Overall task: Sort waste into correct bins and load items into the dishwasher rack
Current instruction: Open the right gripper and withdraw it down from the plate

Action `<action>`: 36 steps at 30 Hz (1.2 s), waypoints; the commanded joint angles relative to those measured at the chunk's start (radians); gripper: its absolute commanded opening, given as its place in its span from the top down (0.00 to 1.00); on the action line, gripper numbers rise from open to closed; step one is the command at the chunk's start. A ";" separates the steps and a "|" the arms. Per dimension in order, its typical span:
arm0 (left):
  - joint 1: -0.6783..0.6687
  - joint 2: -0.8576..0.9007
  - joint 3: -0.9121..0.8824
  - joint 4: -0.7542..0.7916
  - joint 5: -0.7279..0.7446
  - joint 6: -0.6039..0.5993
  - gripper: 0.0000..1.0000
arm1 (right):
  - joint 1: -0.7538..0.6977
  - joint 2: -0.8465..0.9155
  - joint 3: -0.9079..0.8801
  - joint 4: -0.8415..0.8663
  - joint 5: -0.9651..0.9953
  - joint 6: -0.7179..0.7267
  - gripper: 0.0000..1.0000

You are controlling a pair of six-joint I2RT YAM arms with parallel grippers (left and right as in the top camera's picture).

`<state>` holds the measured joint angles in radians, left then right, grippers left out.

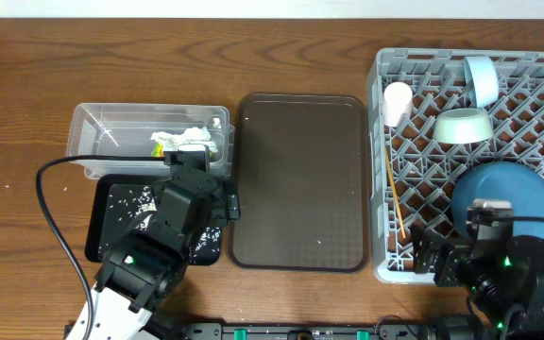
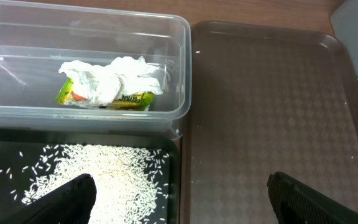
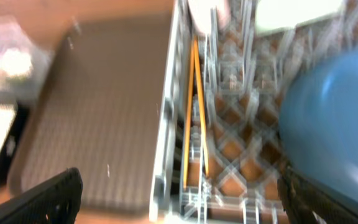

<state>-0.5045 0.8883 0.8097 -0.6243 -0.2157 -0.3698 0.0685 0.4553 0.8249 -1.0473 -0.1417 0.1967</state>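
A crumpled white paper napkin [image 2: 114, 78] lies inside a clear rectangular plastic tub [image 1: 93, 123], with a small yellow-green snack wrapper [image 2: 132, 99] tucked under its near edge. Just in front of the tub, touching it, sits a shallow black rectangular tray [image 1: 97, 236] strewn with loose pale rice-like grains [image 2: 104, 177].

A large square grey plastic rack [image 1: 382, 236] of upright pegs stands at the right. In it, a large dark-blue plate [image 1: 503, 194] fills the near right part. A pale-green bowl [image 1: 463, 125] sits behind it, with a small light-blue bowl [image 1: 482, 80] further back. A small white-pink cup [image 1: 398, 102] lies near the far left corner, and two thin wooden chopsticks [image 3: 192, 106] run along the left wall.

A brown serving tray [image 1: 300, 179] lies between the bins and the rack on the wooden surface [image 1: 26, 76].

The left fingers [image 2: 67, 199] are spread wide and empty above the black tray's far right part. The right fingers [image 3: 48, 199] are spread wide, holding nothing, above the rack's near left corner.
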 commanded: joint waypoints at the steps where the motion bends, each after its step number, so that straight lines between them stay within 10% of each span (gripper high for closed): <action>1: 0.004 -0.001 0.019 -0.001 -0.002 -0.009 0.09 | 0.011 -0.065 -0.050 0.114 0.009 -0.010 0.01; 21: 0.004 -0.001 0.019 -0.001 -0.002 -0.009 0.09 | 0.008 -0.321 -0.412 1.015 0.019 0.012 0.01; 36: 0.004 -0.001 0.019 -0.001 -0.002 -0.009 0.09 | 0.009 -0.451 -0.597 1.181 0.138 0.012 0.01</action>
<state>-0.5045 0.8883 0.8097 -0.6247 -0.2157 -0.3698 0.0685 0.0139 0.2466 0.1280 -0.0433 0.2012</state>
